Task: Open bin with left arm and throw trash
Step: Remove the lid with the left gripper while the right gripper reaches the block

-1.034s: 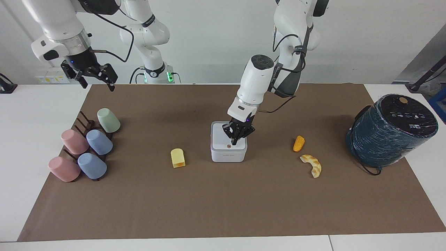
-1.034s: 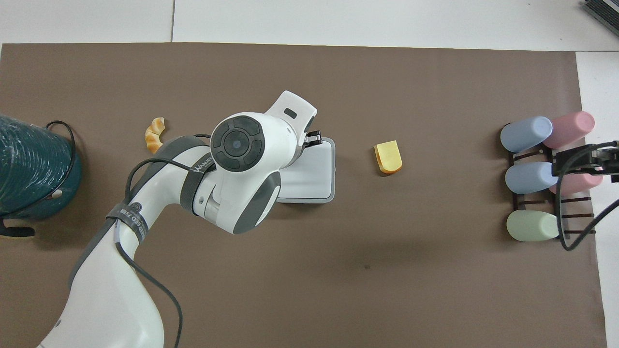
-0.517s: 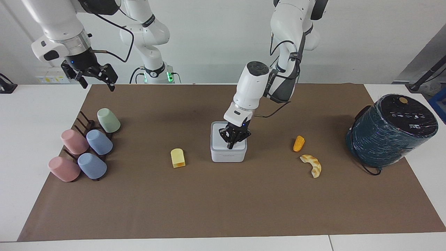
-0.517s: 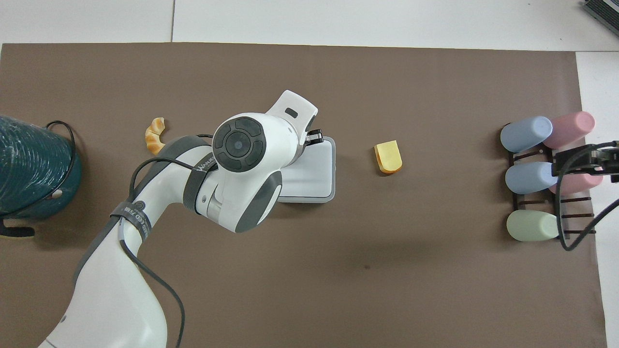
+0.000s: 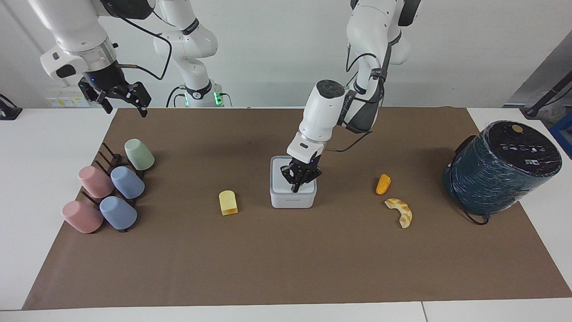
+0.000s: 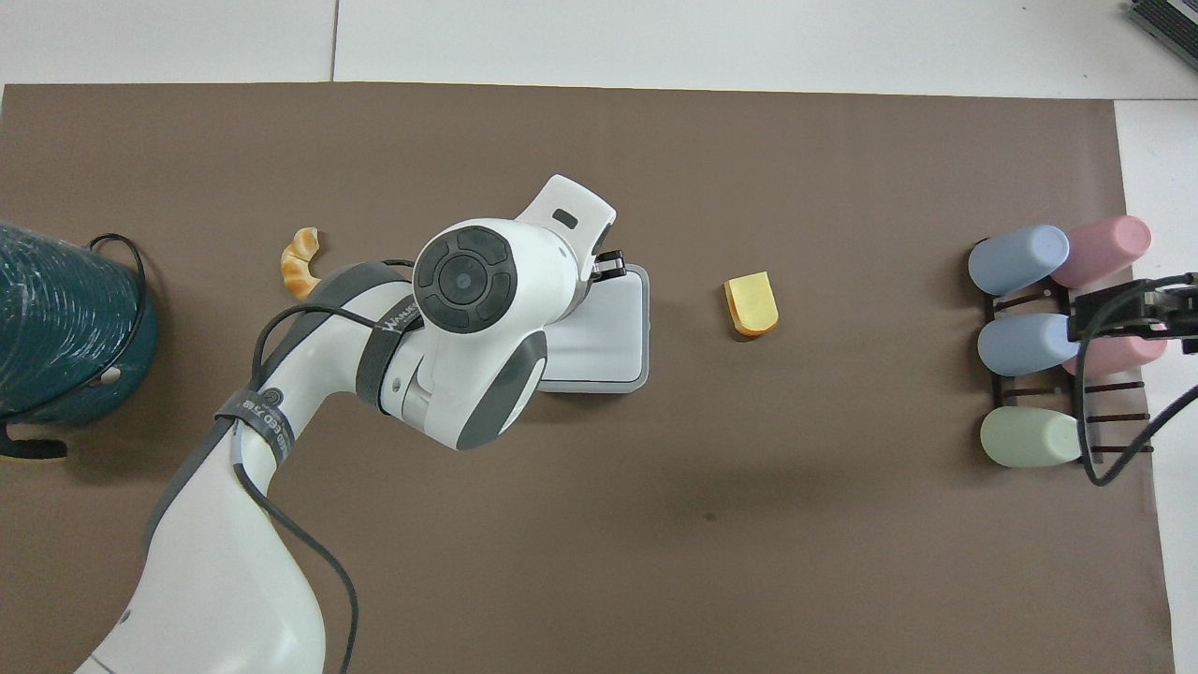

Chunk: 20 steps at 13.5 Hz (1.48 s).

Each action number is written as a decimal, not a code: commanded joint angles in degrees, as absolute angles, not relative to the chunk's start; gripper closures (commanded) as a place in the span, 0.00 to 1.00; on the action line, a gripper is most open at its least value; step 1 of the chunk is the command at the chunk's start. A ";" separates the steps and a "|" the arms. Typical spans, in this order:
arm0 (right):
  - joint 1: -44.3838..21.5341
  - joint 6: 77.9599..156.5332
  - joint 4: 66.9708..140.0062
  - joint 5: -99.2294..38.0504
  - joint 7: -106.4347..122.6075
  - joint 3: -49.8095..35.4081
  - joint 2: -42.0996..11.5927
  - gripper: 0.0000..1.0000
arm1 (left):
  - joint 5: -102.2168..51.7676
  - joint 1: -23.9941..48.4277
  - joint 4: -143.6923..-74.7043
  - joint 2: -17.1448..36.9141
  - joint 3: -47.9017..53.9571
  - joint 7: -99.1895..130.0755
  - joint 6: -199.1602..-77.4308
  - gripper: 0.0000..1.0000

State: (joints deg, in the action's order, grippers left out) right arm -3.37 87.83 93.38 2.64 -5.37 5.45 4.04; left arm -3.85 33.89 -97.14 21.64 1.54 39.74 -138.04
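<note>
One teal cylinder [image 5: 502, 166] at left arm's end. One white bin [image 5: 292, 188] mid-mat, lid down, contents hidden; left gripper [image 5: 295, 189] closed, tips on lid. Five cups [image 5: 127, 182] on rack [image 5: 107, 157]. Three trash pieces [image 5: 228, 202] on mat beside bin. Right gripper [image 5: 120, 100] spread, empty, waits over the cup rack.

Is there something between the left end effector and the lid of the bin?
Nothing visible: the shut left end effector is already down at the closed lid of the white bin. The right end effector waits, open, above the cup rack.
</note>
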 commanded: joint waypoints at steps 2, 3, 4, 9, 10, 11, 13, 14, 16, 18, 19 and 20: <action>-2.90 88.15 95.01 3.08 -3.60 5.01 5.54 0.00 | -2.46 34.19 -90.28 22.24 0.35 39.99 -126.95 1.00; -2.90 88.24 95.01 3.08 -3.60 5.01 5.54 0.00 | -2.46 33.84 -88.78 21.45 0.26 39.99 -124.04 1.00; -2.90 88.16 95.01 3.08 -3.60 5.01 5.54 0.00 | -2.46 33.23 -87.81 20.75 0.26 39.90 -121.49 1.00; -4.03 90.78 94.92 3.08 -3.86 4.40 5.19 0.00 | -2.11 28.75 -85.87 16.70 0.09 38.42 -110.15 1.00; -5.17 91.31 94.92 3.08 -4.30 4.39 4.49 0.00 | -2.11 27.70 -84.56 15.83 0.09 37.36 -107.43 1.00; -5.79 92.97 95.01 3.08 -4.39 4.31 3.61 0.00 | -2.20 26.47 -84.03 14.86 0.09 35.35 -105.31 1.00; -7.90 97.45 95.71 3.08 -5.01 4.31 2.03 0.00 | -2.28 22.35 -84.02 11.01 0.09 28.95 -100.92 1.00; -9.48 99.21 96.32 3.25 -5.01 4.31 1.06 0.00 | -2.63 19.89 -84.02 9.07 0.09 24.74 -98.64 1.00; -11.15 102.28 96.15 3.25 -5.01 4.31 -1.83 0.00 | -2.37 15.14 -84.02 6.69 -0.09 16.65 -93.37 1.00; -13.96 107.03 96.24 3.16 -5.01 4.31 -5.78 0.00 | -2.11 11.36 -84.02 5.37 -0.09 9.79 -90.01 1.00; -15.37 109.75 96.33 3.16 -4.84 4.22 -8.24 0.00 | -1.41 9.16 -84.02 4.75 0.09 5.58 -88.96 1.00; -15.99 112.39 96.33 3.08 -4.49 4.22 -10.61 0.00 | -0.80 7.84 -84.02 4.05 0.09 1.88 -88.16 1.00</action>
State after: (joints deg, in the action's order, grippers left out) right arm -14.92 108.58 96.55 2.64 -5.27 4.26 -6.82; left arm -2.43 10.05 -83.26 5.50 -0.68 7.31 -89.99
